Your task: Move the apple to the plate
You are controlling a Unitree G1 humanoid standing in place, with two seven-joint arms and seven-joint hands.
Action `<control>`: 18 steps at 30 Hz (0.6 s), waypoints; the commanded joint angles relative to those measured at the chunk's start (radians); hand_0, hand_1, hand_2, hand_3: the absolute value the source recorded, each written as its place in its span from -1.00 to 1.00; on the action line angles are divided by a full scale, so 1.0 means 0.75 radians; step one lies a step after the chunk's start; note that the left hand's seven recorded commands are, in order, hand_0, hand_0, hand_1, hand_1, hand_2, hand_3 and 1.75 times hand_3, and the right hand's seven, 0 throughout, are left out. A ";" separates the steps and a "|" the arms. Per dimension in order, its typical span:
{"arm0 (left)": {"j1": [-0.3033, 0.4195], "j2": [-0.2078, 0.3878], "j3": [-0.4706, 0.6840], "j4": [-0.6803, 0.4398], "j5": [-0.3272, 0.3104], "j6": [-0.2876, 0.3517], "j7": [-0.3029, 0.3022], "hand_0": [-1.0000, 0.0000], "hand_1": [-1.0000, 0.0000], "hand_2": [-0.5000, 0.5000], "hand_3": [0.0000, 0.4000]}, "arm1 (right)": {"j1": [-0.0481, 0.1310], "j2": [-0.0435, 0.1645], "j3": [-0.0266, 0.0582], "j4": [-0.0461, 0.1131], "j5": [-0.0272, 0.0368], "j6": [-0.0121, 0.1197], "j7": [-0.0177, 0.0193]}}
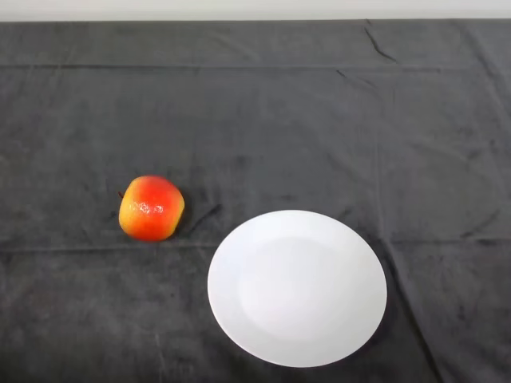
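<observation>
A red and yellow apple (pixel 151 208) lies on the dark cloth at the left of the middle. A round white plate (pixel 297 287) lies on the cloth to the apple's right and a little nearer to me, with nothing on it. A small gap of cloth separates the apple from the plate's rim.
The dark cloth (pixel 263 120) covers the whole table, with creases and folds. Its far edge runs along the top of the view against a pale wall.
</observation>
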 commanded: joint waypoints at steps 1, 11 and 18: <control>-0.046 -0.004 -0.026 -0.036 0.034 -0.028 -0.011 1.00 1.00 0.00 -1.00 | 0.001 -0.041 -0.026 0.002 -0.0038 0.011 -0.0020; -0.078 -0.005 -0.050 -0.041 0.059 -0.045 -0.023 1.00 1.00 0.00 -1.00 | 0.001 -0.041 -0.026 0.002 -0.0038 0.011 -0.0021; -0.112 -0.030 -0.078 -0.044 0.085 -0.062 -0.028 1.00 1.00 0.00 -1.00 | 0.001 -0.041 -0.026 0.002 -0.0037 0.011 -0.0020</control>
